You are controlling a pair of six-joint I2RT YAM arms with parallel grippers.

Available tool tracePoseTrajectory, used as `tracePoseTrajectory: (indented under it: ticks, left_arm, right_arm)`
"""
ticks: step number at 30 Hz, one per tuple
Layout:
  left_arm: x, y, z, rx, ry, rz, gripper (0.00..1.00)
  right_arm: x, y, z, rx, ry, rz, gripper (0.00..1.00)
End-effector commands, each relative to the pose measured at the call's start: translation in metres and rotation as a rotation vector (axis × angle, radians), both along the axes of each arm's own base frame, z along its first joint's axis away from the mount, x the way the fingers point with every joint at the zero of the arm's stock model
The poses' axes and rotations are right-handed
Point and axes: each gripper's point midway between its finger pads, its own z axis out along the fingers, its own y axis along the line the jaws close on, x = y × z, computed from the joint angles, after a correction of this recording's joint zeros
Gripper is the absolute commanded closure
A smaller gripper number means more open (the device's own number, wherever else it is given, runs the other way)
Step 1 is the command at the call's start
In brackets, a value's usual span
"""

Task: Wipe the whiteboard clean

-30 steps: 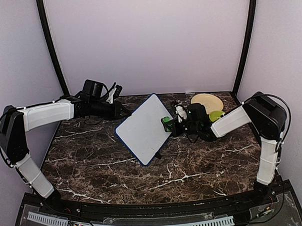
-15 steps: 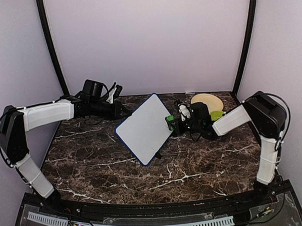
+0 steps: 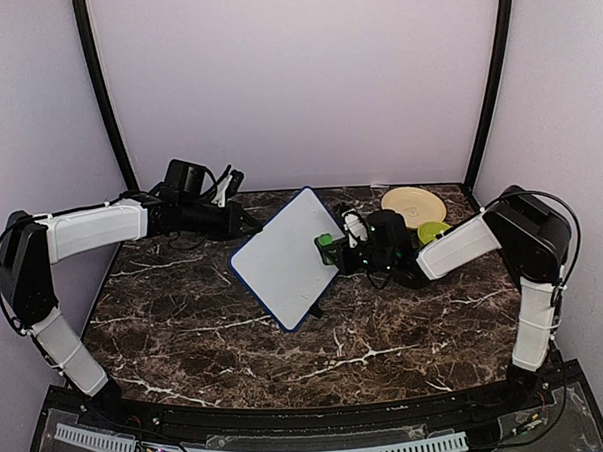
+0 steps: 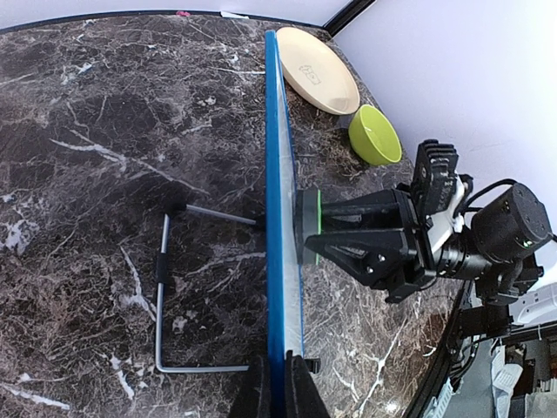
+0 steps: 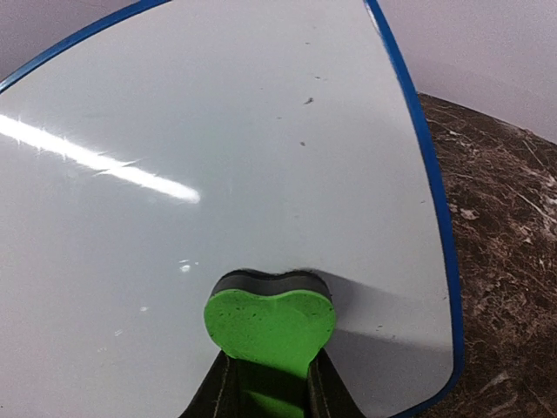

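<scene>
The whiteboard (image 3: 283,259) stands tilted on the marble table, white with a blue rim. My left gripper (image 3: 249,226) is shut on its upper left rim; in the left wrist view the board (image 4: 274,200) shows edge-on with the gripper (image 4: 283,370) pinching that rim. My right gripper (image 3: 339,250) is shut on a green eraser (image 3: 326,247) whose dark felt side presses against the board's face near its right edge. In the right wrist view the eraser (image 5: 270,320) sits low on the whiteboard (image 5: 218,157), which looks nearly plain white, with a few tiny dark specks at the upper right.
A yellow plate (image 3: 413,203) and a green bowl (image 3: 433,230) sit at the back right, behind the right arm. A thin wire stand (image 4: 164,287) props the board from behind. Walls close in the table on three sides.
The right gripper with the eraser slid a little to the right off the board's edge, then back left onto its face. The left arm and the board stayed put.
</scene>
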Motion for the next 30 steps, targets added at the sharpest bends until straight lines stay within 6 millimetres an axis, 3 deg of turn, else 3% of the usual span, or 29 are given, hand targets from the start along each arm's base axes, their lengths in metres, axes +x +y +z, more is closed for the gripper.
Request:
tracePoseTrajectory:
  ticks: [1,5,13,22,27,30]
  left_arm:
    - [-0.014,-0.011,0.018,-0.048,-0.041,-0.066,1.0]
    - [-0.014,-0.01,0.015,-0.043,-0.038,-0.065,1.0]
    - [-0.012,-0.007,0.015,-0.038,-0.041,-0.043,0.93]
    - [-0.003,0.005,0.018,-0.03,-0.051,0.021,0.54]
    - [-0.002,0.011,0.027,-0.045,-0.083,0.043,0.23]
    - [0.002,0.017,0.033,-0.046,-0.094,0.064,0.15]
  right_arm:
    - [-0.033,0.044,0.022,0.047,-0.011,0.121,0.99]
    - [-0.042,0.053,0.042,0.054,-0.028,0.153,0.99]
    - [-0.04,0.04,0.067,0.034,-0.071,0.138,0.99]
    - [-0.055,0.02,0.096,0.019,-0.094,0.135,0.99]
    - [-0.07,0.001,0.098,-0.008,-0.059,0.128,0.99]
    - [-0.083,-0.011,0.092,-0.035,-0.013,0.13,0.99]
